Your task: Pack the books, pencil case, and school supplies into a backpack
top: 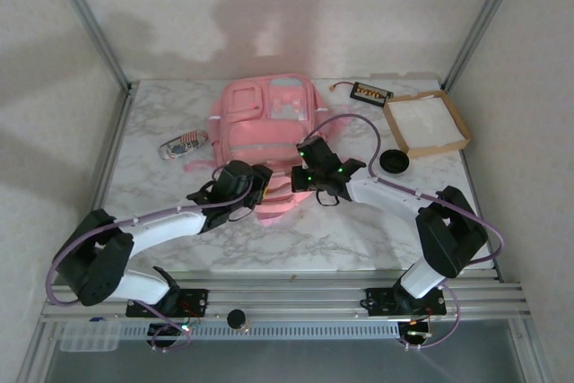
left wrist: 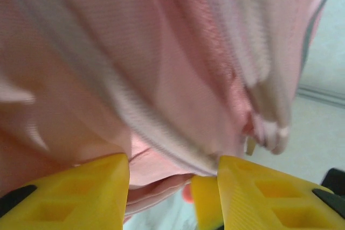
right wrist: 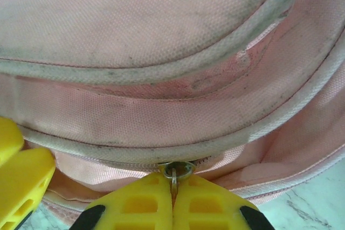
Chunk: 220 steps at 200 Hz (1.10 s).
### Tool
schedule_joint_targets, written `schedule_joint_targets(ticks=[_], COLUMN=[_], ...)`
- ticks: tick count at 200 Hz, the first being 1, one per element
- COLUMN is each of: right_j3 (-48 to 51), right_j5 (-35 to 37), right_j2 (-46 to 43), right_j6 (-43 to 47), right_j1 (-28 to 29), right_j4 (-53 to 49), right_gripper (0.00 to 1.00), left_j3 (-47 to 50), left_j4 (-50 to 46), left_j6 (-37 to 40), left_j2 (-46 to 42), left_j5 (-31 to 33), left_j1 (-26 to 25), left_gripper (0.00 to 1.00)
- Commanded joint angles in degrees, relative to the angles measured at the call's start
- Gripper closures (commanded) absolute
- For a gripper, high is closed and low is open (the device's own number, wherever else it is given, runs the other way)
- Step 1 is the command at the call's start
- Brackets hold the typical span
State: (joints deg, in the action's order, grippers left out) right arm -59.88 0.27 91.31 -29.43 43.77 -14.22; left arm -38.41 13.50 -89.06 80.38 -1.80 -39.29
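Reaching from the near edge of the tabletop (top: pixel 161 118), both arms meet at the near side of the backpack (top: pixel 265 118), which lies flat in the middle. The right tool (right wrist: pixel 173 181) is pinched fully closed on the small metal zip pull (right wrist: pixel 174 169), at a seam under the bag's piped edge. The left tool (left wrist: pixel 172 168), just beside it, has its fingers partly apart with a fold of pink fabric between them (the view is blurred, so I cannot tell whether they grip it or merely straddle it). Farther back, left of the bag, lies a patterned pencil case (top: pixel 184 143). To the right sit a black disc (top: pixel 394 161), a tray (top: pixel 427 123) and what looks like a small dark book (top: pixel 370 92). Likely risks: the thin pull could slip from the pinch if tugged off the zip's line. If the fabric is not held, the whole bag may slide instead of opening. The two tools are also close enough to knock together.
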Motion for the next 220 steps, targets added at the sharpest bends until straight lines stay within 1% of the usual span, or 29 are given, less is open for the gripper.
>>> schedule_joint_targets(ticks=[1,12,37,73,85,104,121,136,171,176,196,220], right_j3=[0.56,0.76,1.35,1.67,1.29,0.77,1.37,1.69,1.95,1.86,0.85,-0.62], right_j5=[-0.56,-0.5,-0.17,0.81,0.7,0.76,2.64,3.46,5.3,5.34,5.46,5.58], right_j2=[0.08,0.02,-0.1,-0.36,0.11,0.8,-0.02,-1.12,-2.62,-2.63,-2.95,-2.37], right_j6=[-0.2,0.05,0.15,0.4,0.51,0.76,1.08,1.38,5.09,5.79,8.46,11.21], right_j1=[0.76,0.75,0.78,0.71,0.75,0.75,0.43,-0.31,-3.69,-5.89,-9.67,-13.4], right_j4=[1.93,1.91,2.34,2.73,2.52,1.72,0.82,-0.25,-2.38,-2.91,-5.14,-6.39], right_gripper=[1.0,1.0,1.0,1.0,1.0,1.0,1.0,1.0,1.0,1.0,1.0,1.0], left_j3=[-4.3,-5.74,-4.44,-5.53,-5.31,-5.55,-6.41,-5.51,-4.36,-4.15,-3.33,-2.34], left_j4=[2.71,1.02,4.91,0.4,-0.58,-0.16,-2.81,-3.22,-6.39,-6.99,-9.75,-11.3], left_j6=[-3.61,-4.76,-8.89,-8.98,-9.4,-8.15,-6.55,-5.81,-0.52,0.31,5.62,10.73], left_j2=[2.67,4.44,7.3,7.37,7.64,8.28,7.61,6.17,2.31,1.73,-0.49,-1.6], left_j5=[4.09,4.74,4.16,8.12,10.08,10.36,11.63,12.32,13.03,12.85,12.27,8.75], left_j1=[-1.41,-2.06,-2.37,-3.34,-3.28,-2.87,-2.94,-2.91,-2.46,-2.38,-1.51,0.4], left_gripper=[0.54,0.58,0.7,0.7,0.72,0.83,0.94,1.0,1.0,1.0,1.0,1.0])
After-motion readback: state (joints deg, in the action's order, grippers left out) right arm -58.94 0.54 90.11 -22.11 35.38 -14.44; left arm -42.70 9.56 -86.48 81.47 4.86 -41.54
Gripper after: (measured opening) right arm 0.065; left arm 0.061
